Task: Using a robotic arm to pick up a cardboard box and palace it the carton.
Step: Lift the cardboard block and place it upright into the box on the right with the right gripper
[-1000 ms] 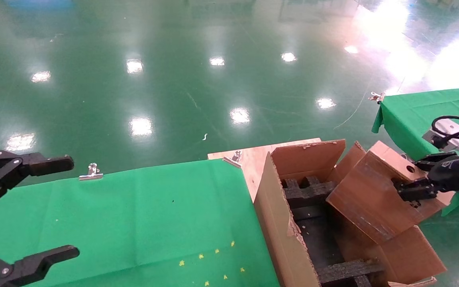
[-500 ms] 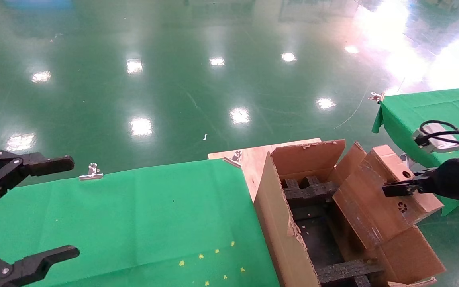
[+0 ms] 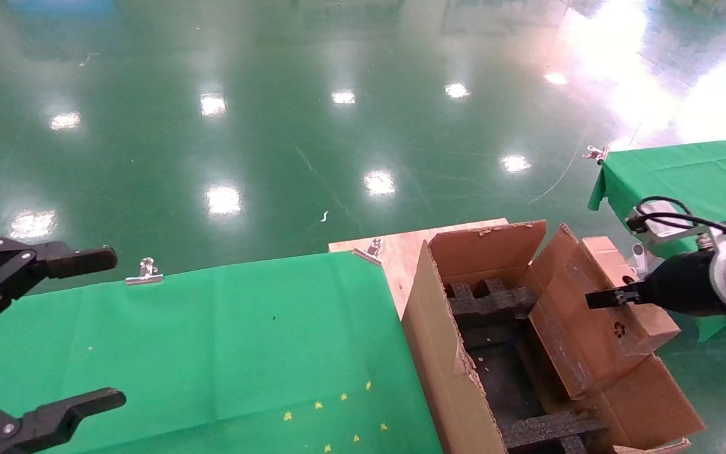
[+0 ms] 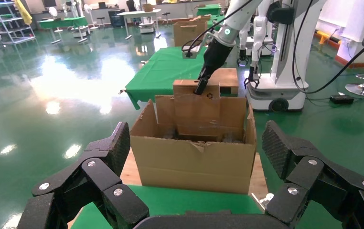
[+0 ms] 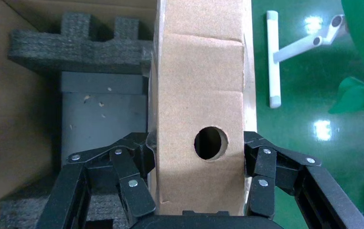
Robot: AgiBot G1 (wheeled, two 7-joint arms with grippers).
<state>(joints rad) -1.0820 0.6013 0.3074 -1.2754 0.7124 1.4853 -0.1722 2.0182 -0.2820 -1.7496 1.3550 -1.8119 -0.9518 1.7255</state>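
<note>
My right gripper (image 3: 612, 284) is shut on the small brown cardboard box (image 3: 596, 334), gripping its narrow top face on both sides of the round hole. In the right wrist view the pads (image 5: 259, 157) press the box (image 5: 199, 86) from either side. The box stands tilted, its lower end inside the right side of the large carton (image 3: 445, 359), beside black foam inserts (image 3: 489, 302). The left wrist view shows the carton (image 4: 194, 162), the box (image 4: 197, 107) and the right arm (image 4: 216, 50). My left gripper (image 3: 111, 328) is open and empty at the far left over the green cloth.
A green-clothed table (image 3: 212, 347) lies left of the carton, with metal clips (image 3: 144, 272) on its edge. A wooden board (image 3: 401, 249) is under the carton. A second green table (image 3: 672, 170) stands behind my right arm. A white bar (image 5: 274, 57) lies on the floor.
My right gripper has moved left and down with the box. The box has turned more upright and sunk deeper into the carton's right side. The left arm has not moved.
</note>
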